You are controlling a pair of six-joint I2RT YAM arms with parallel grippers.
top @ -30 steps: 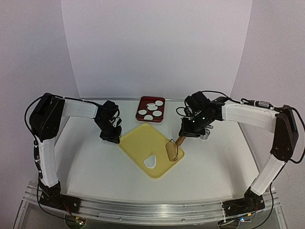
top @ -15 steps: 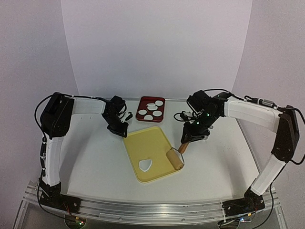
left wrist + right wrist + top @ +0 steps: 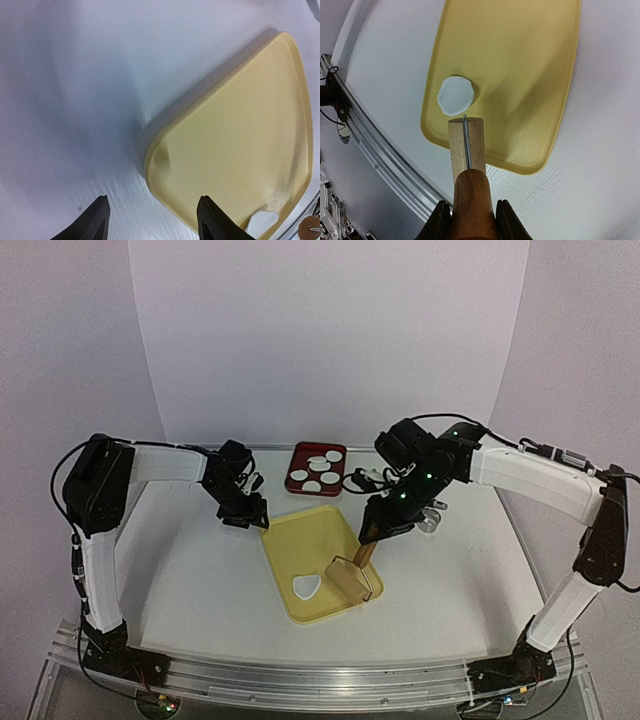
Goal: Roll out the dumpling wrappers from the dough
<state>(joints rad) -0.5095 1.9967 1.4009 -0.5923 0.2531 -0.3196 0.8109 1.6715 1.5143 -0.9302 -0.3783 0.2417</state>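
dough [image 3: 309, 586]: one small flat white patch, roughly round with a ragged rim, on the yellow board [image 3: 305, 540] near its near edge. It sits just left of the right tool's [image 3: 372, 530] rolling pin [image 3: 352, 576], and the top view shows a gap between them. In the right wrist view the dough [image 3: 455, 95] is just past the roller's tip, left of the pin [image 3: 466, 145] axis. dumpling wrappers [image 3: 329, 478]: six neat white discs in the red tray [image 3: 305, 452], lying beyond the board, between the two tools and well apart from both. Right tool [image 3: 470, 216] is clamped on the pin's dark wooden handle, one finger each side, with the roller angled down over the board's [image 3: 520, 65] near-right part; can't tell if the roller touches it. Left tool [image 3: 245, 515] has its fingers apart with nothing between them, and is aimed down at the white surface [image 3: 190, 570] just off the board's far-left corner. In the left wrist view that rounded corner of the board [image 3: 240, 150] lies just ahead of the left tool [image 3: 152, 220]. There is open surface left of the left tool and along the board's near edge. A small metal piece [image 3: 430, 523] lies just right of the right tool, partly hidden. Right arm comes in from the right with its elbow high and wrist pitched down. Left arm reaches inward, with its wrist pointing down.
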